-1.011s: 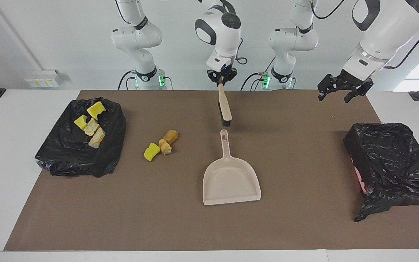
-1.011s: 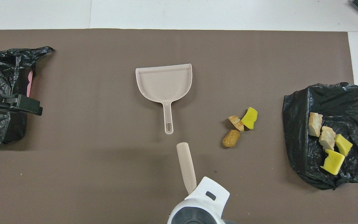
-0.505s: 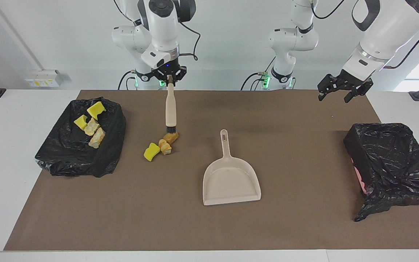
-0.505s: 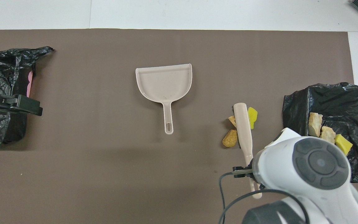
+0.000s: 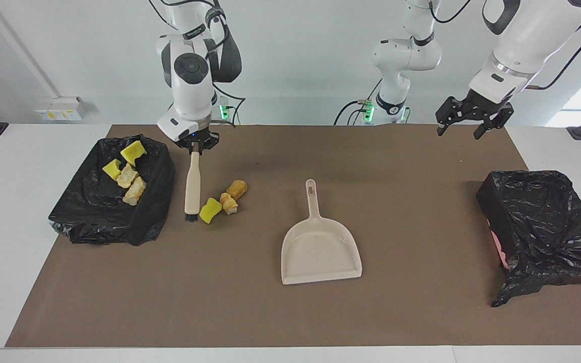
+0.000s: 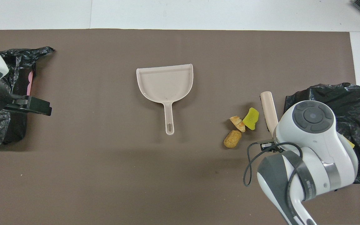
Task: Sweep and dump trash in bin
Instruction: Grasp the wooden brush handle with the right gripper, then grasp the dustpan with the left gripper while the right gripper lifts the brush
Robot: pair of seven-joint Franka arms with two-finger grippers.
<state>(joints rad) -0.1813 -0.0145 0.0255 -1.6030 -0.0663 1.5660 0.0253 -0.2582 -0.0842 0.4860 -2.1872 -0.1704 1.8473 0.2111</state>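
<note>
In the facing view, the right gripper is clamping the top of the beige brush, which is hanging nearly upright with its dark bristles down at the brown mat, just beside the yellow sponge chunk on that chunk's right-arm side. Two golden-brown bread pieces are lying touching that chunk, toward the dustpan, which is resting well apart from them in the middle of the mat with its handle pointing toward the robots. More sponge and bread pieces are sitting on the black bag at the right arm's end of the table. The left gripper is hovering with its fingers spread wide and holding nothing, about midway along the table's depth, near the bag-lined bin at the left arm's end. In the overhead view, the right arm is covering part of the black bag, and the brush is showing between that bag and the yellow sponge chunk; the bread pieces are lying beside the chunk, and the dustpan is lying farther toward the middle. The left gripper is hanging beside the lined bin.
</note>
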